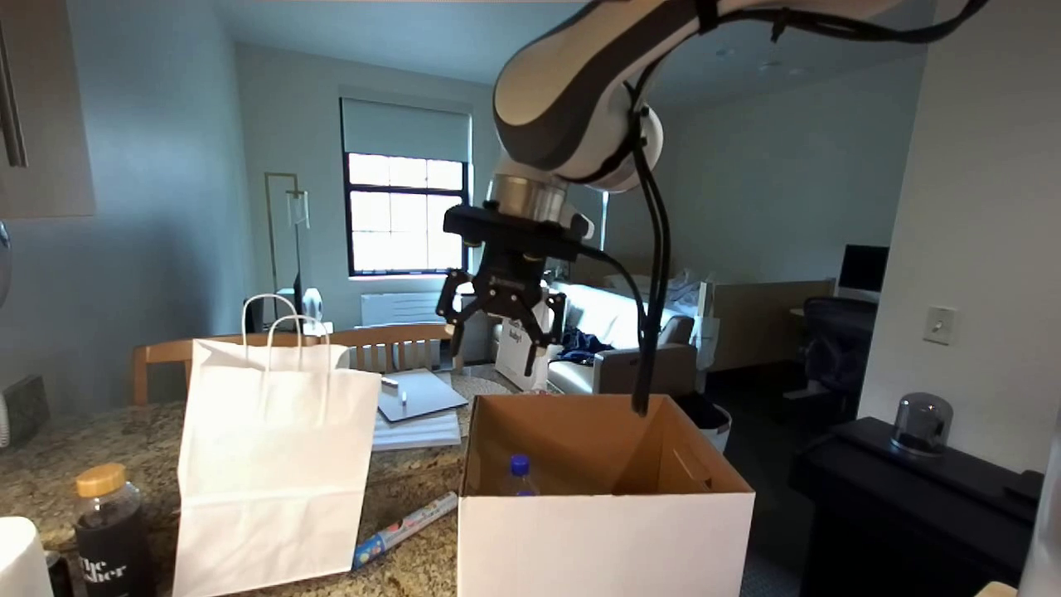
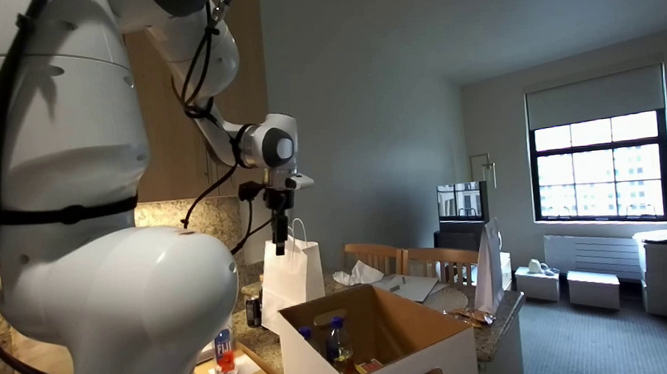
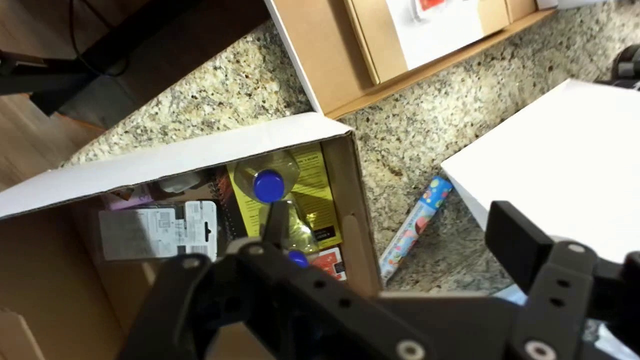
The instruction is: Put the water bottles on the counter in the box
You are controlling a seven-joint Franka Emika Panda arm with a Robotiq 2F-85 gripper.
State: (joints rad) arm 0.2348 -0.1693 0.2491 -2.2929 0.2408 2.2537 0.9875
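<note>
When looking in an exterior view, note the gripper (image 1: 493,356) well above the box (image 1: 605,547), over toward the side of the paper bag (image 1: 278,464), spread wide and pinching nothing. Inside the box, near that same side, make out a blue-capped bottle (image 1: 520,476).

In an exterior view, find the water bottle (image 2: 225,353) apparently left to fetch: upright, with its long axis vertical, on a white card (image 2: 245,367) outside the box, showing between the box and the thick white arm (image 2: 142,306). Get no sight of its cap, hidden behind the arm. See the gripper edge-on, above the bag-side corner of the box and higher than the water bottle. Count two blue-capped bottles (image 2: 338,340) within the box.

In the wrist view, find the fingers (image 3: 515,242) well apart: one seen against the inside of the box, one against the paper bag. Catch only the foot of the water bottle, at the top edge, in the tray (image 3: 325,50) just off or touching the box's corner.

Judge the coming move by that offset: probably back from the bag-side wall of the box, past the tray-side corner, then down onto the upright bottle. Expect to need clearance over the box's rim first.
</note>
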